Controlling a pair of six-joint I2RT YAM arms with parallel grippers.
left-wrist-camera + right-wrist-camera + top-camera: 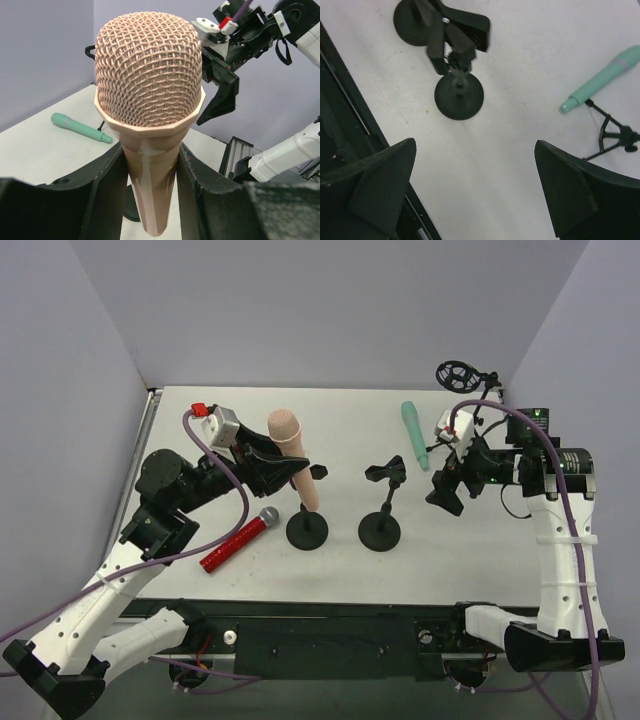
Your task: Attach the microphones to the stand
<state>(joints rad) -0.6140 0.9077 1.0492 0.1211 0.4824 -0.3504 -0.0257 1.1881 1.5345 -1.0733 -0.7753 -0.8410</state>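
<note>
Pink microphone (286, 430), red microphone (238, 540), teal microphone (414, 436), two stands (307, 530) (380, 531)

The peach-pink microphone (149, 100) looks like matt plastic, its head a coarse lattice mesh. The red microphone (238, 538) has a glittery body and a silvery, metallic-looking mesh. The teal microphone (605, 77) is smooth. The right stand base (459, 96) is black with a faint sheen. The table (480, 550) is matt white.

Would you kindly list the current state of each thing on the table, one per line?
Left tool, shut on the pink microphone.
Pink microphone, held tilted, head up, by the left stand.
Right tool, open, empty.
Red microphone, lying on the table, unattached.
Teal microphone, lying on the table, unattached.
Left stand, upright.
Middle stand, upright, clip empty.
</note>
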